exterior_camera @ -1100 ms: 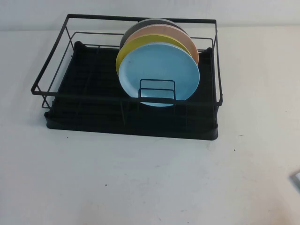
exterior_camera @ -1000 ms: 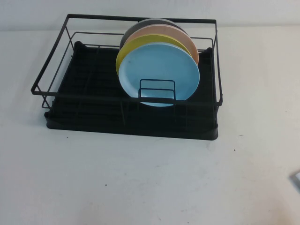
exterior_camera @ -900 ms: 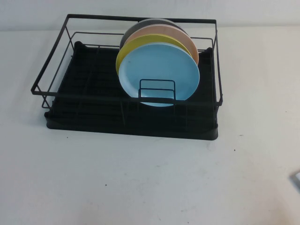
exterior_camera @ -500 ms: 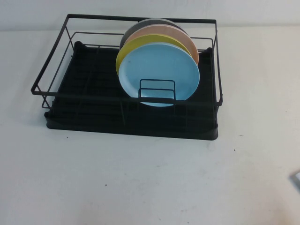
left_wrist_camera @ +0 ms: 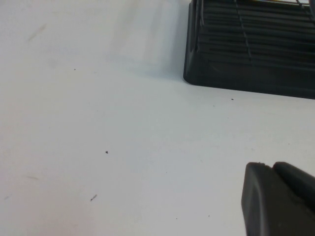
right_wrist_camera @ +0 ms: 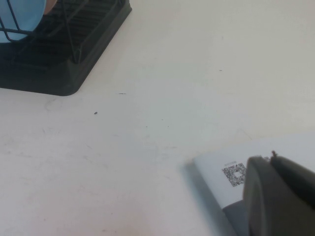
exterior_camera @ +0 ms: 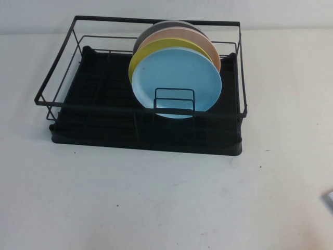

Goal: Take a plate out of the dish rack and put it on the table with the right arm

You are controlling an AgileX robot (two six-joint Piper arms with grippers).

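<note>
The light blue plate (exterior_camera: 177, 83) stands upright at the front of a row of plates in the black wire dish rack (exterior_camera: 104, 135) on the white table (exterior_camera: 156, 203). Its edge also shows in the right wrist view (right_wrist_camera: 22, 14), by the rack's corner (right_wrist_camera: 74, 69). Neither gripper shows in the high view. My right gripper (right_wrist_camera: 269, 158) is shut and empty, low over the table to the right of the rack. My left gripper (left_wrist_camera: 270, 166) is shut and empty over bare table near the rack's left front corner (left_wrist_camera: 246, 54).
A yellow plate (exterior_camera: 143, 54), a pink plate (exterior_camera: 203, 44) and a dark plate (exterior_camera: 156, 28) stand behind the blue one. A white card with a QR code (right_wrist_camera: 231, 172) lies under my right gripper; its corner shows at the high view's right edge (exterior_camera: 329, 199).
</note>
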